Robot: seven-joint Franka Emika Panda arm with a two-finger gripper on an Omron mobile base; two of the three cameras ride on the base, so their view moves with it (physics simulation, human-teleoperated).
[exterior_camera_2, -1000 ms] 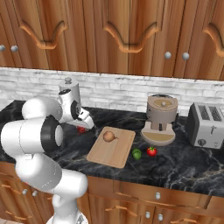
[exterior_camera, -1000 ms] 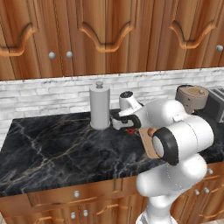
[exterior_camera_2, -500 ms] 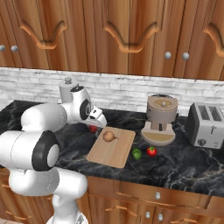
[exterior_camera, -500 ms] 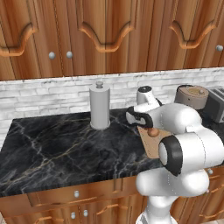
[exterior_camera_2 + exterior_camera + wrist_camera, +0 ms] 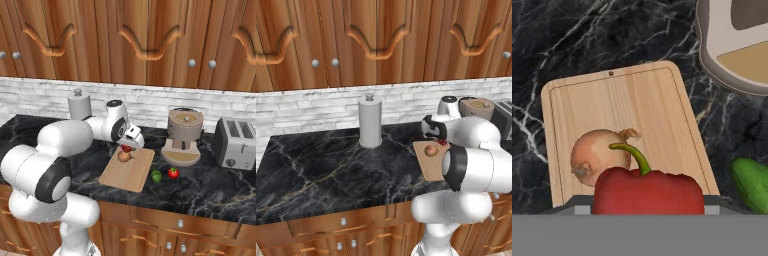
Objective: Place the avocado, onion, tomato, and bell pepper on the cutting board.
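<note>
So far one of four is done: the onion (image 5: 598, 156) is sitting on the cutting board (image 5: 647, 95), tan and smooth-skinned with a little dried tuft at one end. Second one is in progress. I've got the bell pepper (image 5: 648, 191) clamped in my gripper (image 5: 131, 145), hanging just above the far end of the board, right next to the onion. It's a glossy red block with a curved green stem sticking up, and it looks solid enough that I'm not worried about crushing it. My fingertips are mostly hidden behind the pepper in the hand view, so I'm guessing a bit on exactly how the pads sit on it, but it's definitely held.

What's left: the avocado (image 5: 156, 175) and the tomato (image 5: 173, 173) are both on the black marble counter (image 5: 210, 185), side by side just off the board's right edge, in front of the coffee machine (image 5: 184, 136). Avocado is a small bright green lump, tomato a small round red thing with a green cap. Neither touches the board yet.
</note>
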